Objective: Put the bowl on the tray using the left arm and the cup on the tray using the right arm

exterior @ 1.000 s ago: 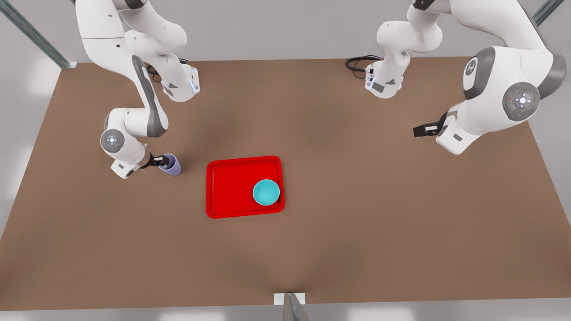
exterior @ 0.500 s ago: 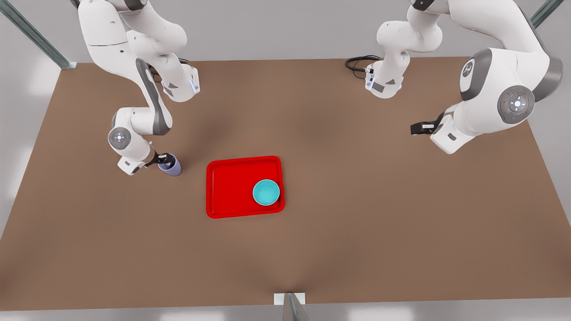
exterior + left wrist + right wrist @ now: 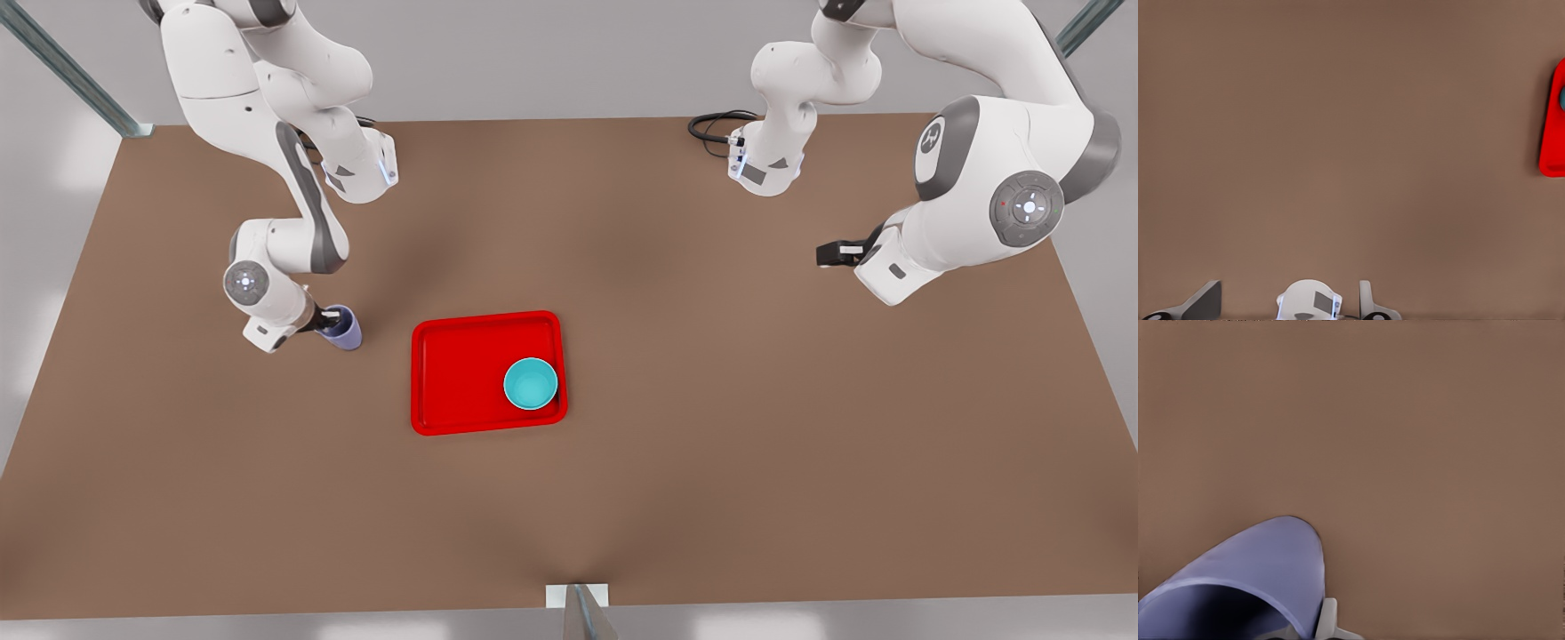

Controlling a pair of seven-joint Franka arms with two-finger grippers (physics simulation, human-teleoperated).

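The teal bowl (image 3: 531,383) sits upright inside the red tray (image 3: 462,373), in the corner toward the front view's right. The lavender cup (image 3: 345,331) stands on the table just off the tray, on the front view's left. My right gripper (image 3: 330,317) is at the cup's rim; the right wrist view has the cup (image 3: 1251,587) close up, its mouth facing the camera. My left gripper (image 3: 829,255) hangs open and holding nothing over bare table at the front view's right, far from the tray. The left wrist view catches the tray's edge (image 3: 1553,133).
The brown table (image 3: 711,444) is bare around the tray. Both arm bases (image 3: 360,173) (image 3: 765,169) stand at the far edge, with a black cable (image 3: 711,126) beside one. A metal post (image 3: 578,609) rises at the near edge.
My right wrist has shifted toward the cup and lowered onto its rim; the cup has stayed put. The left arm drew back slightly. Bowl and tray are unmoved.
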